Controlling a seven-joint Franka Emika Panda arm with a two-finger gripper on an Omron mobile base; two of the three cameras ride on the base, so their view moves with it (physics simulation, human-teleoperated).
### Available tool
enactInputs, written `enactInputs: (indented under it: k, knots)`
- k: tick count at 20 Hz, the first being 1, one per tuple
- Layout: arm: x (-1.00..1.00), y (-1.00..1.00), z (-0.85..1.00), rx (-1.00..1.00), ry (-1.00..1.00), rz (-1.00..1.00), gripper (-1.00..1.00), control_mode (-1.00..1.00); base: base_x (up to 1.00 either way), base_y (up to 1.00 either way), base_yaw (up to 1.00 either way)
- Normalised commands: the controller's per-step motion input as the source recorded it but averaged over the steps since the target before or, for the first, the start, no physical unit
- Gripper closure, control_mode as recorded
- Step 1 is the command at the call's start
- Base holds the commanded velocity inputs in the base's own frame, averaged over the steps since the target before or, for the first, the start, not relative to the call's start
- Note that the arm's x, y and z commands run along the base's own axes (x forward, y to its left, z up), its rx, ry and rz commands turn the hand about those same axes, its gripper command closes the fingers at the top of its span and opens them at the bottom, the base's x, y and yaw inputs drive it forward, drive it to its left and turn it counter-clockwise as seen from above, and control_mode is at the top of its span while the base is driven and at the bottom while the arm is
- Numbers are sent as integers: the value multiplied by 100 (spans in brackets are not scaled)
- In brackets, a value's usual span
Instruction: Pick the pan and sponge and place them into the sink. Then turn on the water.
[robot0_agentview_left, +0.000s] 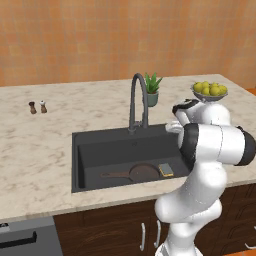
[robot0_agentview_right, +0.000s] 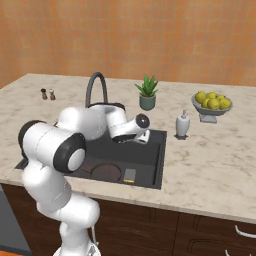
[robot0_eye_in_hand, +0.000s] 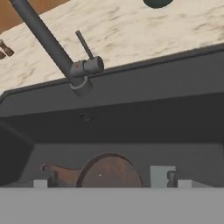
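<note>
The dark brown pan (robot0_agentview_left: 143, 172) lies flat on the floor of the black sink (robot0_agentview_left: 100, 152), its handle pointing left. The yellow sponge (robot0_agentview_left: 166, 170) rests just right of it, grey-blue face up. My gripper (robot0_agentview_right: 145, 137) hovers over the right side of the basin, aimed at the back wall. In the hand view its fingertips (robot0_eye_in_hand: 179, 180) stand far apart, open, with nothing between them; the pan (robot0_eye_in_hand: 109, 173) and the sponge (robot0_eye_in_hand: 162, 175) lie below. The arched faucet (robot0_agentview_left: 138, 100) rises behind the basin, and its thin lever (robot0_eye_in_hand: 84, 44) points up. No water falls from the spout.
A soap dispenser (robot0_agentview_right: 182, 124) stands right of the sink. Behind it are a small potted plant (robot0_agentview_right: 148, 93) and a bowl of lemons (robot0_agentview_right: 212, 102). Salt and pepper shakers (robot0_agentview_left: 38, 106) sit far left on the marble counter (robot0_agentview_left: 35, 150).
</note>
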Motion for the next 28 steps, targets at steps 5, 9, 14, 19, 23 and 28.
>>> enactInputs:
  k: [5, 9, 14, 19, 23, 28]
  knots:
    - [-2, 22, 47, 2, -10, -13, -100, -100, 0, 0, 0]
    - [0, 1, 0, 0, 0, -1, -100, -100, 0, 0, 0]
    - [19, 47, 0, 2, 5, 0, -100, -100, 0, 0, 0]
    - [32, 32, 0, 6, 10, 1, -100, -100, 0, 0, 0]
    - [43, 5, 0, 9, 10, 0, -100, -100, 0, 0, 0]
    - [40, 0, -4, 14, 4, 0, -100, -100, 0, 0, 0]
